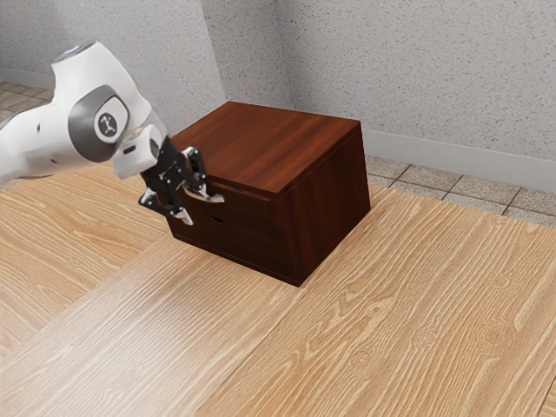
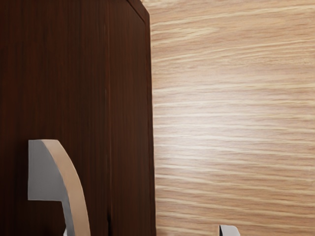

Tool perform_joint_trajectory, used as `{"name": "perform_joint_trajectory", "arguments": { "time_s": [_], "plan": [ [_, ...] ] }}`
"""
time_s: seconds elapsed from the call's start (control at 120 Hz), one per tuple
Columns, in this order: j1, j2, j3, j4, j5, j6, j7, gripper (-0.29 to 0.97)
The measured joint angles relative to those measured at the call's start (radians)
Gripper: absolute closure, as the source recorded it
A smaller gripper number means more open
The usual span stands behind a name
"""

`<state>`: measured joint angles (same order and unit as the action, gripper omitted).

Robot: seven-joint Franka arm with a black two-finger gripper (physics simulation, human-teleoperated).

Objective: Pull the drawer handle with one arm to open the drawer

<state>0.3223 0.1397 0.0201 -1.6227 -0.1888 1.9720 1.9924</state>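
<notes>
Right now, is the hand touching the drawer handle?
Cannot tell. In the exterior view the hand overlaps the handle, but neither contact nor a gap shows plainly.

cabinet (image 1: 287, 148): dark smooth wood; table (image 1: 391, 330): pale wood; handle (image 2: 47, 172): matt grey

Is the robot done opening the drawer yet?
Not yet. Done: the black two-finger gripper is right at the curved silver-grey drawer handle on the dark brown wooden cabinet, so the reaching looks finished. In hand: getting hold of the handle; I can't tell if it is gripped. Left: the pull itself. The drawer front looks flush with the cabinet, not open.
</notes>
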Motion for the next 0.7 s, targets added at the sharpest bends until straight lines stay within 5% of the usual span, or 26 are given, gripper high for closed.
{"name": "perform_joint_trajectory", "arguments": {
  "time_s": [0.067, 0.192, 0.7],
  "plan": [
    [0.002, -0.038, 0.004, -0.041, 0.0, 0.0, -0.006, 0.62],
    [0.003, -0.094, 0.012, -0.101, 0.001, -0.001, -0.017, 0.72],
    [-0.076, -0.399, 0.125, -0.468, 0.008, 0.15, -0.042, 0.72]
  ]
}}
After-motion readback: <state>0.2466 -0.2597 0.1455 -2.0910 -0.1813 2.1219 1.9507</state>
